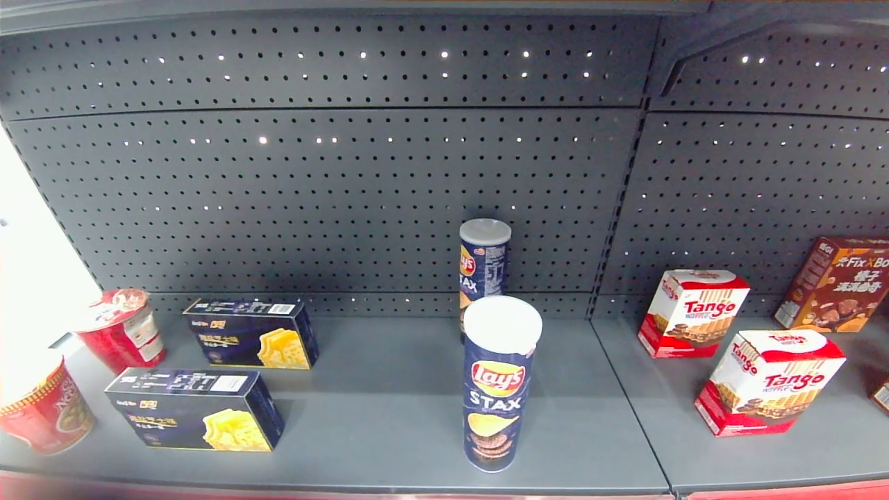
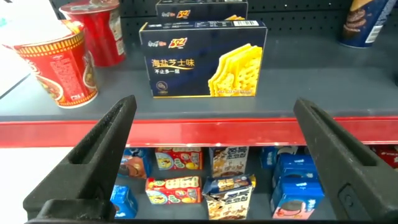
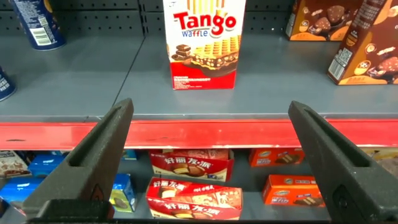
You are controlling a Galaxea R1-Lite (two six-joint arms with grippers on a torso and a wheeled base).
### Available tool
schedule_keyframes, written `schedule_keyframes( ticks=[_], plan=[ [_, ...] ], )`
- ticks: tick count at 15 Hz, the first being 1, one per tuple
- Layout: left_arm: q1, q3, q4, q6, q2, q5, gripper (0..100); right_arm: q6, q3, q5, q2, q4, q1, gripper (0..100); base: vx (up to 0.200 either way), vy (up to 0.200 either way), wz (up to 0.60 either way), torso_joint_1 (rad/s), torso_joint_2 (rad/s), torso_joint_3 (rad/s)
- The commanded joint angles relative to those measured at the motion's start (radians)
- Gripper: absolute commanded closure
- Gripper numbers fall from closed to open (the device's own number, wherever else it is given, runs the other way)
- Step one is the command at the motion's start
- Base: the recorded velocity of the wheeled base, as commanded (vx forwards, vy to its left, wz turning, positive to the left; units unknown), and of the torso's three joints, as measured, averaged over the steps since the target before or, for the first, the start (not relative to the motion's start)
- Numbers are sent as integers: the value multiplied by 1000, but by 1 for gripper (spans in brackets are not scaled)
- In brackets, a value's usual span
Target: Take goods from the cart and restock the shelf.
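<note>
While the left end effector (image 2: 214, 102) and the right end effector (image 3: 211, 104) hang wide open and empty just before its red front edge, the grey metal shelf (image 1: 389, 389) carries the goods. Mid-shelf stands a tall dark-blue near chip can (image 1: 496, 389) with a white lid. Its label shows a round red-and-yellow logo above white lettering. A matching far chip can (image 1: 484, 267) stands behind it. To the left are two dark-blue cracker boxes (image 1: 198, 410) with yellow script and two red noodle cups (image 1: 125, 330). To the right are two red-and-white wafer boxes (image 1: 767, 382) and a brown biscuit box (image 1: 833, 285).
</note>
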Motion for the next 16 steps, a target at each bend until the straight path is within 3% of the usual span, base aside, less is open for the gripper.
schedule_keyframes(
  ticks=[1, 4, 14, 16],
  plan=[
    [0, 0, 0, 0, 0, 0, 0, 0, 0, 0, 1, 0, 0, 0, 0, 0, 0, 0, 0, 0],
    [0, 0, 0, 1, 0, 0, 0, 0, 0, 0, 1, 0, 0, 0, -200, 0, 0, 7, 2, -1],
    [0, 0, 0, -5, 0, 3, 0, 0, 0, 0, 1, 0, 0, 0, 0, 0, 0, 0, 0, 0],
    [0, 0, 0, -2, 0, 3, 0, 0, 0, 0, 1, 0, 0, 0, 200, 0, 0, 0, 2, 2]
  ],
)
